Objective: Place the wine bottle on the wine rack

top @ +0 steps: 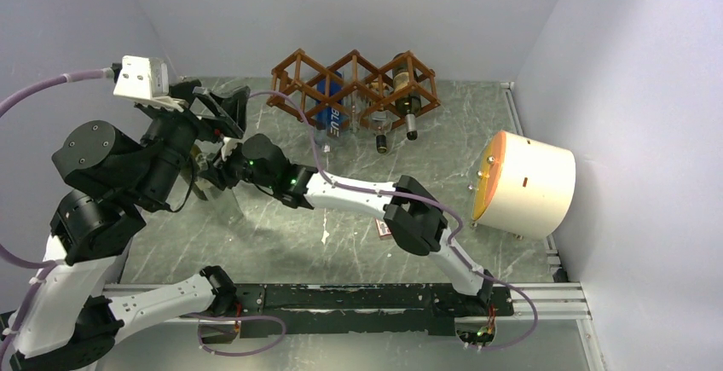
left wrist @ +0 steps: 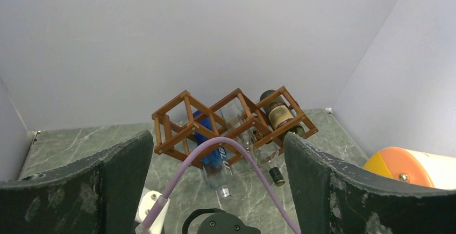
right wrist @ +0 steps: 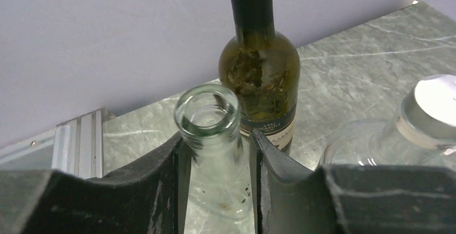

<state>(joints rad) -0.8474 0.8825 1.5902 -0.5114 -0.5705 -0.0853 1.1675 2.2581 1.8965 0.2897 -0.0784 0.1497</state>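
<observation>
Right pincer (right wrist: 216,143): clamped on clear wine bottle (right wrist: 207,111) neck | left pincer (left wrist: 218,140): wide, empty

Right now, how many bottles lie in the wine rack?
3. A blue bottle left of centre, a clear bottle right of centre, a dark wine bottle in the right cell. The wine rack may hide another.

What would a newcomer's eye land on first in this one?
The right hand grips the neck of an uncapped clear glass bottle, a dark green wine bottle upright just beyond it. At the back stands the wine rack, holding a blue bottle and others; a cream drum with an orange face lies at the right.
</observation>
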